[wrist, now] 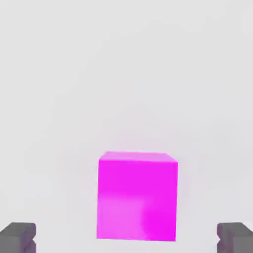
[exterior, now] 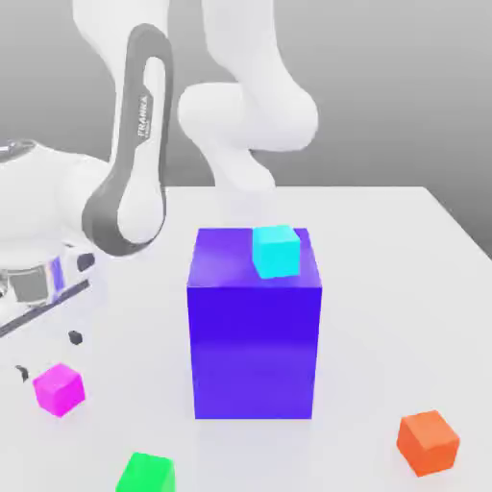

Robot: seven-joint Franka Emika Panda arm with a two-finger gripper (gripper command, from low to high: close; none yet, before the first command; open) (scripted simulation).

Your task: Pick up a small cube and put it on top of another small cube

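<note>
Exterior view: raised, angled down across the white table [exterior: 384, 250], close to the big blue-purple block [exterior: 255, 336] at centre, arm [exterior: 135, 163] at the exterior view's left. Hand view: mounted on the hand, aimed steeply down at bare table [wrist: 123, 74], very near the magenta cube [wrist: 137, 197], 2 fingertips [wrist: 19, 237] at the frame's edge. Shared by both views: that magenta cube [exterior: 60, 388] and the table around it.

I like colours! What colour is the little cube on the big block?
Cyan; exterior view.

Green cube [exterior: 147, 473] cut by edge
</note>
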